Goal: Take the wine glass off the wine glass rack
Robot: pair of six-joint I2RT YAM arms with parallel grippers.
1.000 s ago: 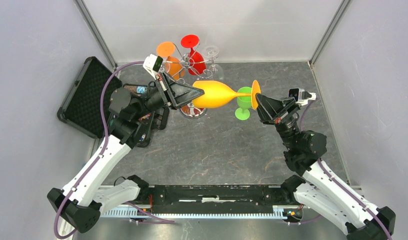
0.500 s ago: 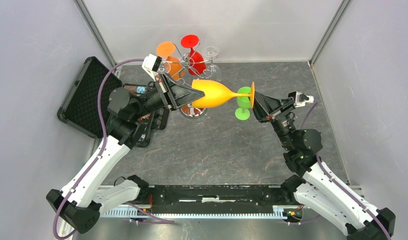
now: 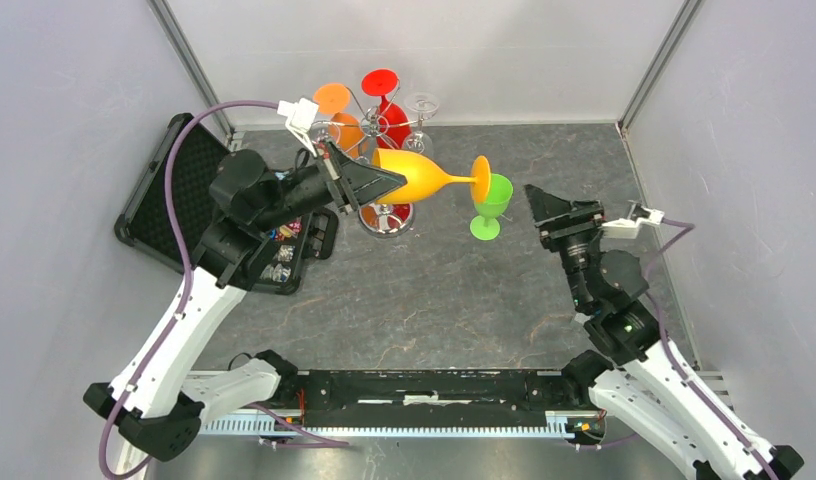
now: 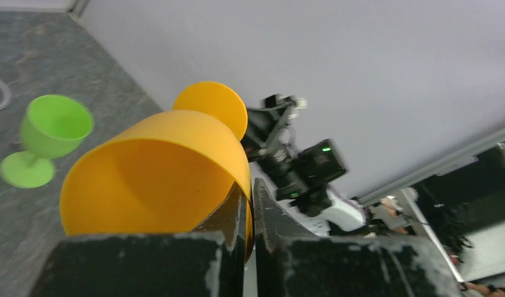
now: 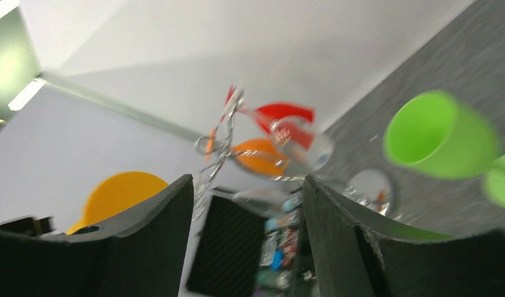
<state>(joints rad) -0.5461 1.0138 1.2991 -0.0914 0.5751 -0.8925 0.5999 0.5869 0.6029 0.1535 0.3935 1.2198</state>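
Observation:
The yellow wine glass point(image 3: 424, 175) lies sideways in the air in front of the chrome wine glass rack point(image 3: 384, 125). Its foot point(image 3: 480, 178) points right. My left gripper point(image 3: 384, 183) is shut on its rim. In the left wrist view one finger sits inside the bowl point(image 4: 157, 179) and the other outside, with the left gripper point(image 4: 250, 198) pinching the wall. My right gripper point(image 3: 537, 195) stands open to the right of the foot, clear of it. Through the right gripper point(image 5: 247, 180) I see nothing held, with the yellow foot point(image 5: 117, 195) off to its left.
A green glass point(image 3: 489, 205) stands upright on the table below the yellow glass's foot. Red point(image 3: 389, 115), orange point(image 3: 339, 115) and clear point(image 3: 424, 115) glasses hang on the rack. An open black case point(image 3: 169, 195) lies at the left, near the wall.
My right gripper opened, let go of the yellow glass's foot and drew back to the right. The left gripper closed on the rim and carried the glass slightly back and left.

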